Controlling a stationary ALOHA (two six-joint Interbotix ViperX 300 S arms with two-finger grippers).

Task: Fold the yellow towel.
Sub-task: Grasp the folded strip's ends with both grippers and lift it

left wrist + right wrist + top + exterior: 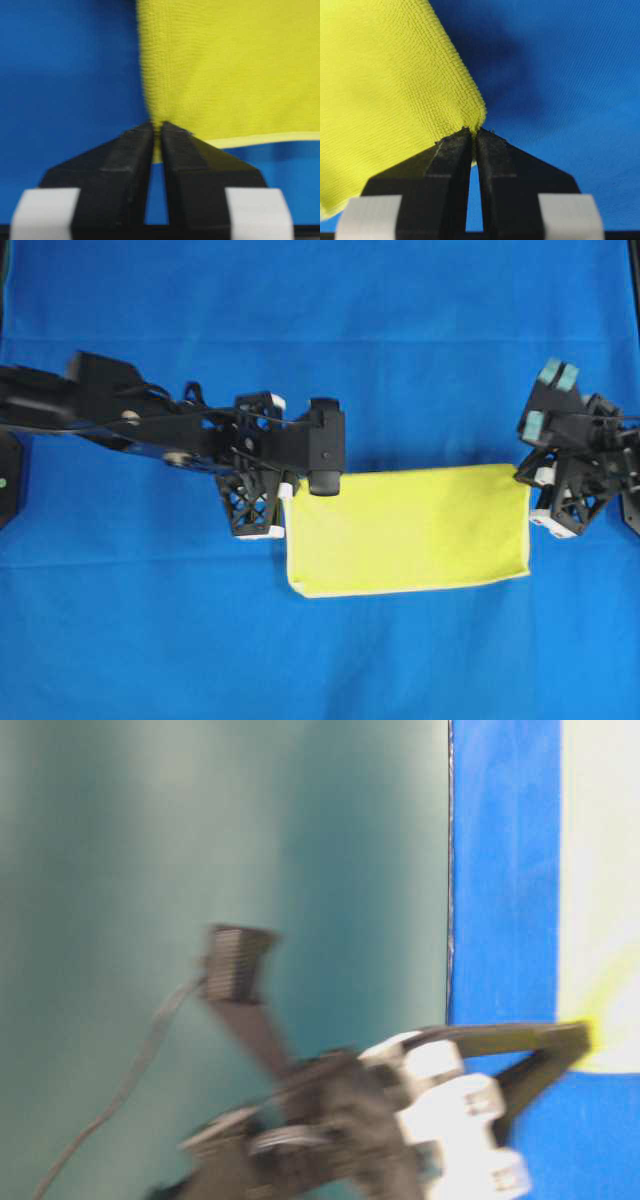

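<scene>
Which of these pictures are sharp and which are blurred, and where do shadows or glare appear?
Overhead view: fairly sharp, the yellow towel evenly lit, a faint shadow on the blue cloth above it. Table-level view: strongly blurred, the towel washed out to near white. Left wrist view: the left gripper is soft, the weave clearer. Right wrist view: the right gripper is sharp, with dark shadow beside the towel.

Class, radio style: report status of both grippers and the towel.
Left gripper shut on yellow towel corner. Right gripper shut on opposite corner. Towel spread between them over blue cloth. Nothing obstructing.

text: none legible | labels: none | brands: none | numbers: none | signs: none
</scene>
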